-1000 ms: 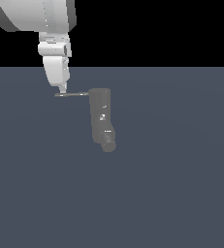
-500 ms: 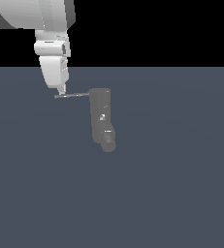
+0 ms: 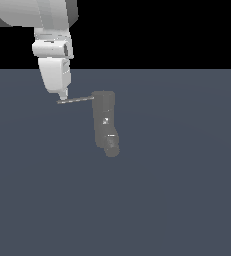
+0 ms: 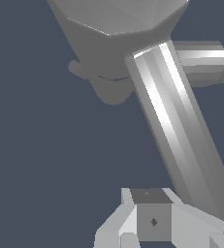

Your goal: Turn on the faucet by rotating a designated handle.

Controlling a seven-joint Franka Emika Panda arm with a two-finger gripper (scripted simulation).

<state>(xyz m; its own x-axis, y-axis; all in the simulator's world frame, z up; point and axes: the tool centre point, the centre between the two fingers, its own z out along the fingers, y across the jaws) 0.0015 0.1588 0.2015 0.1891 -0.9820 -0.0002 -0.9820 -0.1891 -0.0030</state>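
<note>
The faucet (image 3: 104,117) is a dark grey upright column on the floor, with its rounded spout end (image 3: 111,148) at the bottom. The handle (image 3: 77,100), a thin grey rod, sticks out from the column's top toward the exterior view's left. My gripper (image 3: 63,97) hangs from the white arm with its tip right at the rod's free end, seemingly touching it. Its fingers look pressed together and hold nothing. In the wrist view the faucet (image 4: 113,34) looms close, the handle (image 4: 176,126) runs slantwise, and my gripper (image 4: 151,206) sits beside the rod.
The dark blue-grey floor (image 3: 177,200) spreads around the faucet. The white arm (image 3: 52,50) comes down from above at the exterior view's left. Nothing else shows.
The arm has crept slightly toward the exterior view's left. The gripper tip stays at the handle's free end, and the handle has turned a little, its free end now lower in the exterior view.
</note>
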